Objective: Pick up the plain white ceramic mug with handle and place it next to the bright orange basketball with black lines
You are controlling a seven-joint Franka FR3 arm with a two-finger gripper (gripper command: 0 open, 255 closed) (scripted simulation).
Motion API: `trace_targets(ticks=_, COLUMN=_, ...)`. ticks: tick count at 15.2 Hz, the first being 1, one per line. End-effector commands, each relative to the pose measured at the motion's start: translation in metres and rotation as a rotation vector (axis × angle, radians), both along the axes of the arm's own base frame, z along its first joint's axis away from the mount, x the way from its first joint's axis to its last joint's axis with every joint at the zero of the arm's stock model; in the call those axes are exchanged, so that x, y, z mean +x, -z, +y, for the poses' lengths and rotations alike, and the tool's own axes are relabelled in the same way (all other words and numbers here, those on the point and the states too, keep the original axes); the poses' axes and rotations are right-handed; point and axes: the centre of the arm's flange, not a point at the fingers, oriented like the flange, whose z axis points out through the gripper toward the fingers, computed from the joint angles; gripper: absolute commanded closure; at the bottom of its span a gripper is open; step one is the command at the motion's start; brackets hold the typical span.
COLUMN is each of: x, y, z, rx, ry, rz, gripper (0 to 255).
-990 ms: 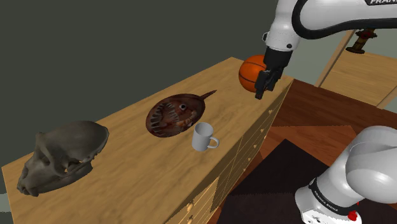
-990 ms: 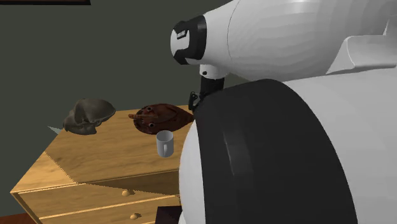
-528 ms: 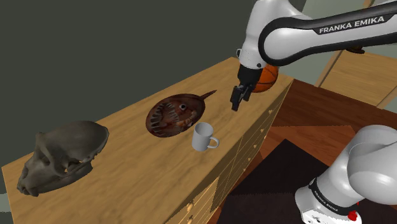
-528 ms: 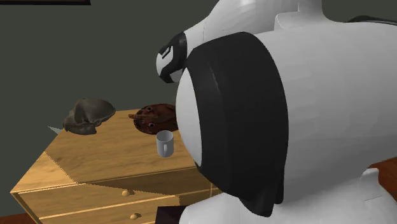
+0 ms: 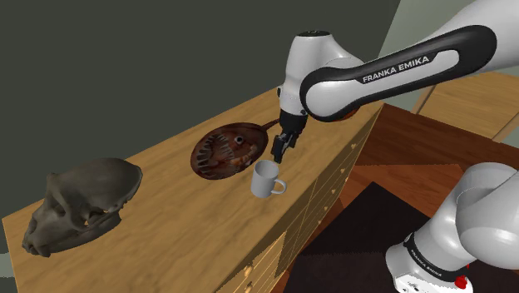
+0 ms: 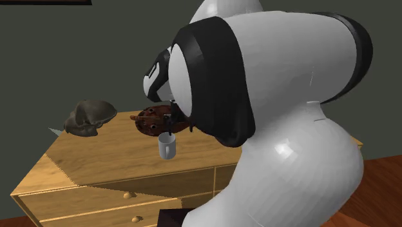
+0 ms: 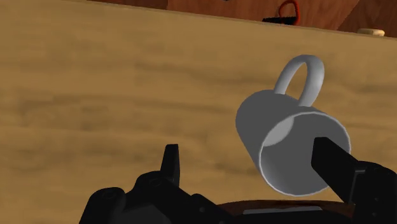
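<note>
The plain pale grey-white mug (image 5: 265, 179) stands upright on the wooden dresser top (image 5: 166, 229), its handle toward the dresser's front edge. My black gripper (image 5: 278, 150) hangs just above the mug's rim, open, touching nothing. In the wrist view the mug (image 7: 289, 143) sits close below, its open mouth beside one of the fingers (image 7: 334, 167), while the other finger (image 7: 170, 163) stands well apart over bare wood. In the second exterior view the gripper (image 6: 169, 125) hovers right over the mug (image 6: 167, 146). My forearm hides the orange basketball in the shoulder view.
A brown horseshoe-crab-like shell (image 5: 227, 150) lies just behind the mug. A dark animal skull (image 5: 79, 204) sits at the shoulder view's left end of the dresser. The mug is near the front edge, above the drawers (image 5: 324, 196). A dark rug covers the floor below.
The arm has swung from beside the basketball toward the shoulder view's left and lowered, so the open gripper now hangs over the mug. The mug has not moved.
</note>
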Motion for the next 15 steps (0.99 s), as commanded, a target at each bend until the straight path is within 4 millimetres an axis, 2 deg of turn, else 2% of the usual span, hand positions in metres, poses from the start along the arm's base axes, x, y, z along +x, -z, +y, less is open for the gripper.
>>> trace_targets(ticks=1, x=0.012, y=0.017, z=0.02, rx=0.001, ry=-0.028, rz=-0.013, gripper=0)
trace_targets(ticks=2, x=0.017, y=0.025, z=0.029, rx=0.001, ry=-0.042, rz=-0.018, gripper=0)
trace_targets(ticks=3, x=0.017, y=0.025, z=0.029, rx=0.001, ry=-0.042, rz=-0.018, gripper=0)
trace_targets(ticks=10, x=0.019, y=0.065, z=0.031, rx=0.001, ry=-0.042, rz=-0.018, gripper=0)
trace_targets(ticks=15, x=0.019, y=0.065, z=0.031, rx=0.001, ry=-0.042, rz=-0.018, gripper=0)
